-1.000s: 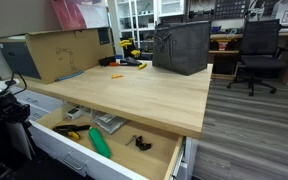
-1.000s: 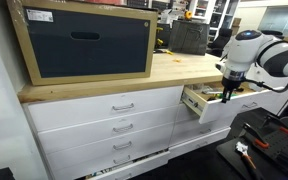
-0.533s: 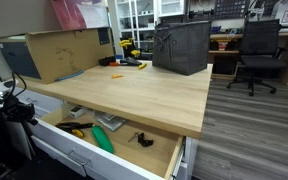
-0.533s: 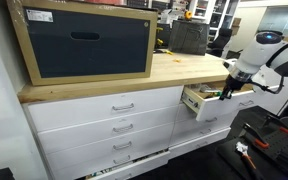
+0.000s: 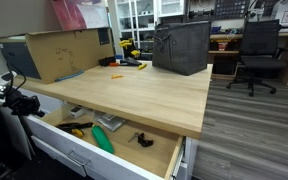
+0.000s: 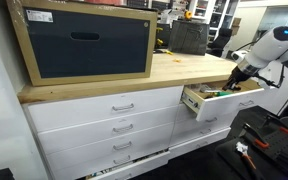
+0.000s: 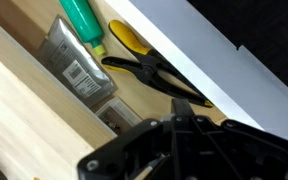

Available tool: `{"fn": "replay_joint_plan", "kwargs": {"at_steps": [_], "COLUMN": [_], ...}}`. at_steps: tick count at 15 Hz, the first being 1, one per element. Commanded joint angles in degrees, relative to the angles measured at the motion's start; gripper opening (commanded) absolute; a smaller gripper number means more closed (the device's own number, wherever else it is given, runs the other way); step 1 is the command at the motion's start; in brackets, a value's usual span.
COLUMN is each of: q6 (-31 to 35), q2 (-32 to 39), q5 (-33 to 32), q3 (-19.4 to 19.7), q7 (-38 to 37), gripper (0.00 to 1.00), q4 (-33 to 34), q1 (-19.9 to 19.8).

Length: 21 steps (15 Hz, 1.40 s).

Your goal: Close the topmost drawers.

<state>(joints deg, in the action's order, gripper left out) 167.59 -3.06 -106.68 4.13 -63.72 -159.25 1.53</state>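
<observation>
Open top drawer (image 6: 224, 97) lies about 7 o'clock under gripper (image 6: 238, 70), long axis across. Gripper seemingly empty; jaw is shut.

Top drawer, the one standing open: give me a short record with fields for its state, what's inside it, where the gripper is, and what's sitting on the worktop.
drawer state: top drawer pulled out, open
contents: green tube, yellow-handled pliers, silver packet, small black item
gripper: gripper by the open drawer; shut
worktop: worktop holds cardboard box and black bag
task status: not yet closed
</observation>
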Motion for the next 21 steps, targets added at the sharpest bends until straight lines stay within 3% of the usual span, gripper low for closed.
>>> {"fn": "replay_joint_plan", "kwargs": {"at_steps": [1, 5, 9, 14, 15, 21], "q6": [0.93, 0.73, 0.98, 1.33, 0.79, 1.27], "q2": [5.30, 10.42, 11.38, 7.12, 2.91, -0.92], "q5": [4.51, 11.80, 12.71, 7.83, 8.23, 6.78], "q3": [0.95, 2.53, 3.25, 2.88, 2.72, 2.53], "q7": [4.51, 11.03, 11.17, 7.16, 8.38, 8.56], "gripper": [0.00, 0.00, 0.00, 0.00, 0.00, 0.00], "q4": [-0.09, -0.04, -0.25, 0.31, -2.14, -0.58], "q1": [-1.53, -1.92, -1.54, -1.05, -1.03, -1.15]}}
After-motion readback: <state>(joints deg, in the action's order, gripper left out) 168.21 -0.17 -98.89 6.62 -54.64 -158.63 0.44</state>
